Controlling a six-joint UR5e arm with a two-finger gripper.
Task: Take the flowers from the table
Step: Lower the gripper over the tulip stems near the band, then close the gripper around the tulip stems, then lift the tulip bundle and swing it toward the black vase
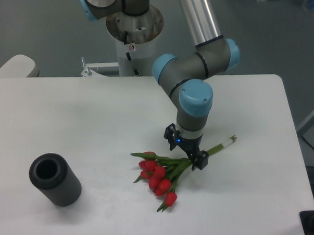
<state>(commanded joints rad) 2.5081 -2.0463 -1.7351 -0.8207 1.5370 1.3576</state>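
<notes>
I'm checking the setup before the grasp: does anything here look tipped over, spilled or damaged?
No: the dark ribbed cylinder stands upright near the table's front left, open end showing. The flowers lie flat and look intact, with the hand open over their stems. Nothing spilled.

We seem to be in a robotics lab: an industrial arm (192, 82) rises from a metal pedestal (133, 30) at the top centre of the frame, behind a plain white bench (68, 119), with grey floor beyond.
</notes>
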